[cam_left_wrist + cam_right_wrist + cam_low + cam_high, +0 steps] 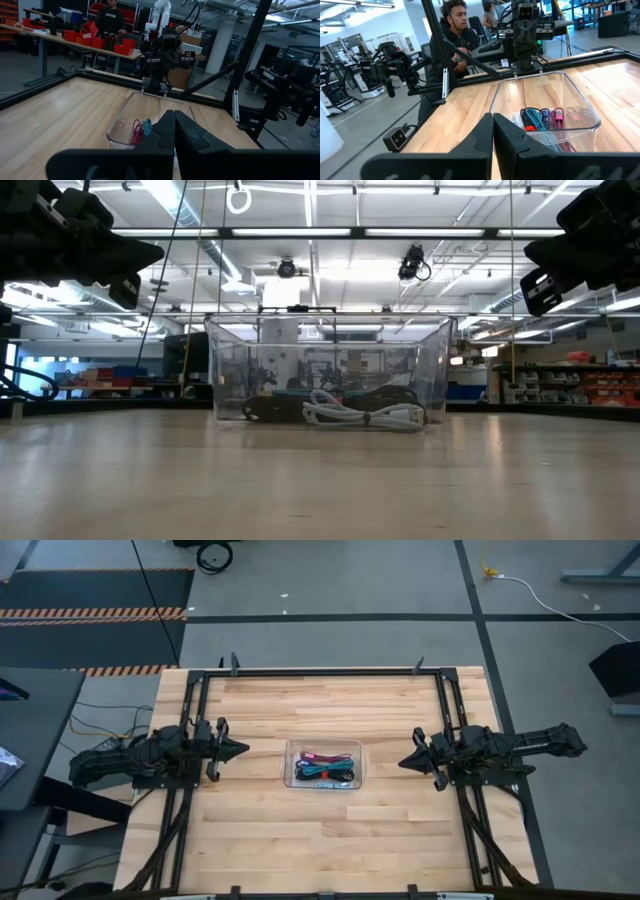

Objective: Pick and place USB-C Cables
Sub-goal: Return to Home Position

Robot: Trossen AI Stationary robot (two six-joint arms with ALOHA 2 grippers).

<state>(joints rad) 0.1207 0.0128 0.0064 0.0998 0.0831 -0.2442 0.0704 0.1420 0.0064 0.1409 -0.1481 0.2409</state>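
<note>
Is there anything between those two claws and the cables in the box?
Only the tray's own clear wall. The cables lie inside the tray; the left gripper and right gripper, both shut, hang at either side of it, with nothing else visible between.

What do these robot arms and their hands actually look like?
The left arm and the right arm are both black and bulky, built from blocky jointed segments. The left hand and the right hand each end in two dark, wedge-shaped fingers that taper to a point. No markings can be read on them.
</note>
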